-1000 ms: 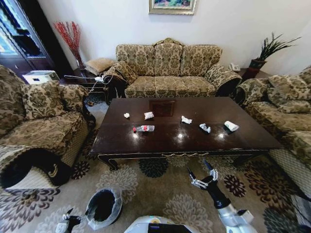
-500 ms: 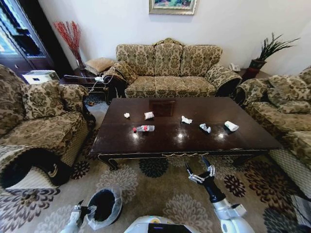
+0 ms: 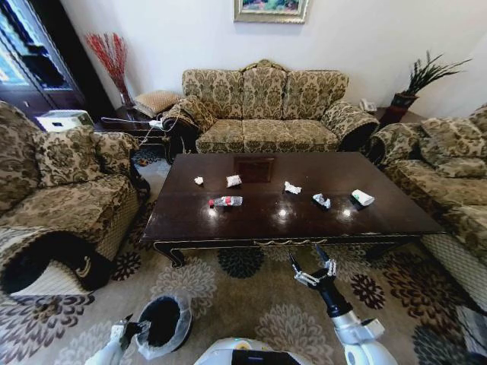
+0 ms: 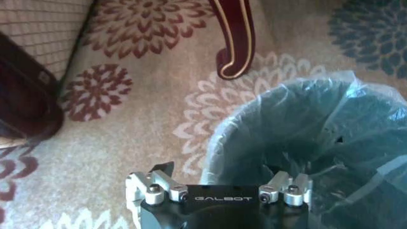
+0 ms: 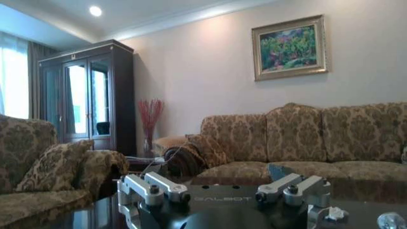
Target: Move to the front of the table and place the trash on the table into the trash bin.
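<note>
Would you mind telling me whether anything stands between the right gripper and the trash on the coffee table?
Nothing visible does. The right gripper hangs open over the carpet just in front of the coffee table. The crumpled paper wad and the white packet lie on the tabletop beyond its front edge, with bare wood around them.

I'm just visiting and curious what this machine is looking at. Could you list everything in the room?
table: one, dark brown, centre.
bottle: one, clear, red cap, table's left part.
trash pieces: five, whitish, in a row from the left wad to the right packet.
trash bin: one, black, white bag, carpet near left.
sofas: three, patterned beige, around the table; middle one.
painting: one, wall.
left claw: open, at the bin's rim.
right claw: open, before the table's front edge.
</note>
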Robot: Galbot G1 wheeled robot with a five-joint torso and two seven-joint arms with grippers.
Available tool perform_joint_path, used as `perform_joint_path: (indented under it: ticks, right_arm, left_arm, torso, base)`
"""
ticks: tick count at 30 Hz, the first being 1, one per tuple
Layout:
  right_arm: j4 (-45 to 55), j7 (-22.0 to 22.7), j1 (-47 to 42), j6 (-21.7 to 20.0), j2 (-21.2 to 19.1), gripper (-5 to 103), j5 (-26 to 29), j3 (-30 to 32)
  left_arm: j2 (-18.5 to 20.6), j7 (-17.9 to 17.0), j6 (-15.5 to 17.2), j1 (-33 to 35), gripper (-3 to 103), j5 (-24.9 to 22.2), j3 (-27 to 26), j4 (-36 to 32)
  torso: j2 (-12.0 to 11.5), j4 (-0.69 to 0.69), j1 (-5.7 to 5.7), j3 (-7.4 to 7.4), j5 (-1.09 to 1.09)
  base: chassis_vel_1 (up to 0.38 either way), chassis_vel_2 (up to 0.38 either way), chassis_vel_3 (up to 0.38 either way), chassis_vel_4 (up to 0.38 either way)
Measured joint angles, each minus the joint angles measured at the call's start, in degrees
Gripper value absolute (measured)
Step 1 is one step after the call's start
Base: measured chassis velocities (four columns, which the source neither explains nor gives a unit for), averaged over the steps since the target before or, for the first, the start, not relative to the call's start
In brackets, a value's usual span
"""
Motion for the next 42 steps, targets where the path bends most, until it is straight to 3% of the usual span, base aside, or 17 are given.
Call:
perform_joint_path:
  ticks: [4,7,14,16,20,21,23,25,35,40,41,42]
  right_arm:
    - [0.3,0.4,-0.2,-0.1,0.0,100,-0.1,0.3]
    - [0.6,0.7,-0.4,-0.2,0.0,100,0.1,0.4]
    - [1.1,1.0,-0.7,-0.3,0.2,100,0.1,0.4]
    - [1.1,1.2,-0.7,-0.3,0.2,100,0.1,0.4]
    - [1.1,1.3,-0.8,-0.3,0.2,100,0.1,0.4]
    - [1.1,1.4,-0.8,-0.3,0.1,100,0.2,0.4]
    - [1.1,1.4,-0.8,-0.3,0.1,100,0.2,0.4]
    - [1.0,1.4,-0.9,-0.3,-0.2,100,0.3,0.3]
    - [1.2,1.4,-0.5,-0.6,-0.4,100,0.5,0.1]
    - [1.8,1.4,-0.2,-1.0,-0.8,100,1.1,0.0]
    - [2.0,1.5,0.1,-1.1,-0.7,100,1.3,-0.1]
    - [2.2,1.6,0.3,-1.1,-0.4,100,1.5,-0.2]
  left_arm:
    - [-0.4,0.0,0.8,-1.5,85,1.6,0.6,1.9]
    - [-1.0,0.6,1.9,-3.5,69,3.5,0.7,4.8]
    - [-1.3,1.7,2.9,-4.1,47,5.0,0.0,5.6]
    - [-1.3,1.9,3.2,-4.0,36,5.3,-0.3,5.4]
    - [-1.5,1.2,3.3,-4.3,26,5.7,-0.4,5.7]
    - [-1.8,1.0,3.3,-4.6,15,6.0,-0.7,6.0]
    - [-2.0,0.7,3.3,-4.8,15,6.1,-0.7,6.2]
    - [-2.6,-0.5,3.5,-5.3,7,7.0,-0.9,6.7]
    - [-2.7,0.6,2.9,-4.0,5,7.2,-2.5,5.1]
    - [-2.7,0.0,3.3,0.4,1,4.3,-4.0,-0.5]
    - [-2.7,-1.5,4.2,2.8,0,2.4,-4.8,-4.1]
    - [-2.7,-3.2,5.2,5.6,0,0.7,-5.8,-8.6]
  torso:
    - [0.0,0.00,0.00,0.00,0.00]
    - [0.0,0.00,0.00,0.00,0.00]
    - [0.0,0.00,0.00,0.00,0.04]
    - [0.0,0.01,0.00,0.00,0.01]
    - [0.0,0.01,0.00,0.00,0.04]
    - [0.0,0.01,0.00,-0.01,0.07]
    - [0.0,0.01,0.00,-0.01,0.09]
    - [0.0,0.00,0.00,-0.01,0.10]
    - [0.0,0.00,0.00,-0.01,-0.05]
    - [0.0,0.00,0.00,0.00,-0.18]
    - [0.0,0.00,0.00,0.01,-0.18]
    - [0.0,0.00,0.00,0.00,-0.02]
  base:
    - [0.000,0.000,0.000,0.000]
    - [0.000,0.000,0.000,0.000]
    - [0.000,0.000,0.000,0.000]
    - [0.000,0.000,0.000,0.000]
    - [0.000,0.000,0.000,0.000]
    - [0.000,0.000,0.000,0.000]
    - [0.000,0.000,0.000,0.000]
    - [0.000,0.000,0.000,0.000]
    - [0.000,0.000,0.000,0.000]
    - [0.000,0.000,0.000,0.000]
    - [0.000,0.000,0.000,0.000]
    - [0.000,0.000,0.000,0.000]
